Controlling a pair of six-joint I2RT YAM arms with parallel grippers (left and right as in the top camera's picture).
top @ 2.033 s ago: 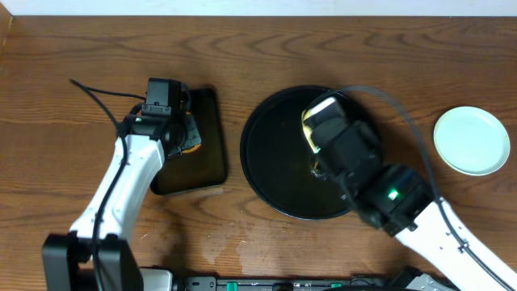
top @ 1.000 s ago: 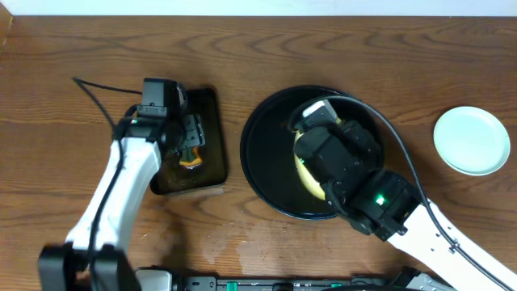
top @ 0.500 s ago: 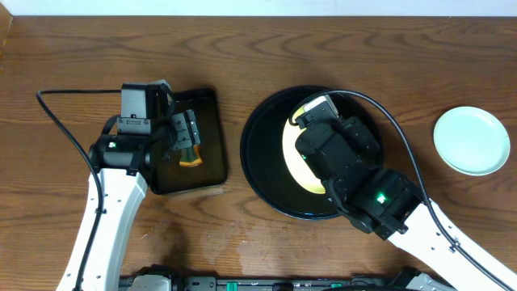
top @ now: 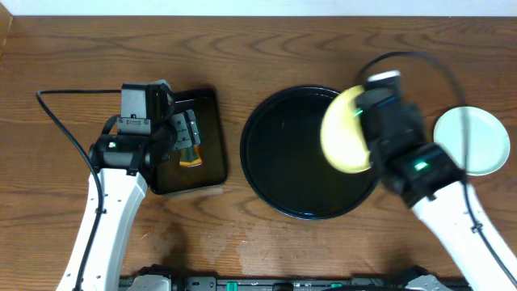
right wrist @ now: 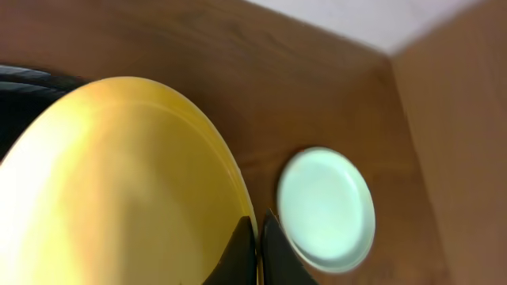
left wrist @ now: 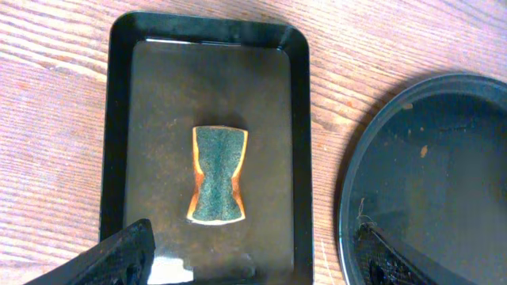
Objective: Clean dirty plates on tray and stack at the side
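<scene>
Yellow plate (top: pixel 343 131) is held at its rim between the right gripper (right wrist: pixel 257 237) fingers (right wrist: pixel 240 247), which are pinched tight on the edge with the plate's face spreading away from them. From overhead the plate looks tilted and overlaps the right rim of the round black tray (top: pixel 271 153), which sits mid-desk. That part of the overhead view is blurred, so contact between plate and tray cannot be told. Mint plate (top: pixel 477 141) lies flat on the wood near the right edge of the desk, just beside the right arm and apart from the yellow plate. Nothing lies between the two plates but bare desk.

Rectangular black tray (left wrist: pixel 214 103) sits toward the left edge, just beside the round tray without touching it. Sponge (left wrist: pixel 216 176), green top with orange sides, lies in the middle of it. Left gripper (top: pixel 187 136) hangs over this tray with its fingers (left wrist: pixel 127 249) spread wide, holding nothing and clear of the sponge.
</scene>
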